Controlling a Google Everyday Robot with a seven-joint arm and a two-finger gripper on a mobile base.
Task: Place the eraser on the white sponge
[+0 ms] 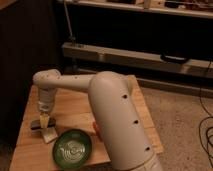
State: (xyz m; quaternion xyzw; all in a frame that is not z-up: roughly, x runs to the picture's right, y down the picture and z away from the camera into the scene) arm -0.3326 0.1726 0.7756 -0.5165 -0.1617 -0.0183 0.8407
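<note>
The eraser (36,125) is a small dark bar lying on the wooden table (75,110) at its left side. The white sponge (49,135) is a small pale pad right in front of it, and the two seem to touch at the sponge's back edge. My gripper (45,120) points down at a slant over them, its tip at the eraser's right end and just above the sponge. I cannot tell whether it touches the eraser.
A green plate (73,148) lies at the table's front edge, right of the sponge. An orange-red object (95,128) shows partly beside my arm. My white arm (115,115) covers the table's right half. A dark shelf unit (135,55) stands behind.
</note>
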